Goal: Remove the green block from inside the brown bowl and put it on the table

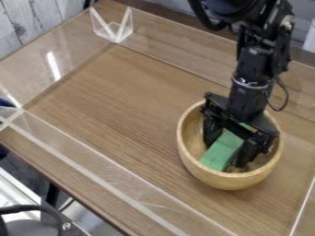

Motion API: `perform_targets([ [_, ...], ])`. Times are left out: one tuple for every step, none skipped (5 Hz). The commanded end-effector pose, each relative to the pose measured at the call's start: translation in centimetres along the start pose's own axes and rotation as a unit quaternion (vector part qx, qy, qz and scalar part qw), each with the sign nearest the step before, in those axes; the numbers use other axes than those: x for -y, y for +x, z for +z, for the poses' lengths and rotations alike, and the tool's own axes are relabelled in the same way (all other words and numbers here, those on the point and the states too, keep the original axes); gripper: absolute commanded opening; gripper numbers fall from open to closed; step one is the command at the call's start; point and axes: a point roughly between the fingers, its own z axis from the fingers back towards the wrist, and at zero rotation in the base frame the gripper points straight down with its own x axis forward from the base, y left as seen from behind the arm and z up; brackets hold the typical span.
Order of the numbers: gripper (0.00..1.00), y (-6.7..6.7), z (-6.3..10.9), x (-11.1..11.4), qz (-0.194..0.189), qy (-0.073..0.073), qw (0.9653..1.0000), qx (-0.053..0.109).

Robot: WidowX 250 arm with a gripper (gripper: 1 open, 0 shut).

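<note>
The green block [222, 152] lies slanted inside the brown bowl [197, 171], which sits on the table [110, 101] toward the right front. My black gripper [234, 140] points down into the bowl and stands open. Its fingers [212, 127] straddle the upper end of the block, one on each side. I cannot tell whether the fingers touch the block. The block's far end is hidden behind the fingers.
Clear acrylic walls [74, 152] run along the table's edges, with a clear corner bracket [113, 26] at the back left. The arm's black body [259, 37] rises above the bowl at the upper right.
</note>
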Motion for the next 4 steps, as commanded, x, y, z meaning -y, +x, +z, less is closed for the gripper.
perform_targets([
  [1.0, 0.3, 1.2, 0.3, -0.005, 0.004, 0.9997, 0.023],
  [1.0, 0.1, 1.6, 0.4, -0.006, 0.006, 0.9996, 0.029],
  [1.0, 0.0, 2.1, 0.4, -0.008, 0.006, 0.9993, 0.035],
  [1.0, -0.2, 2.4, 0.4, -0.009, 0.008, 0.9991, 0.041],
])
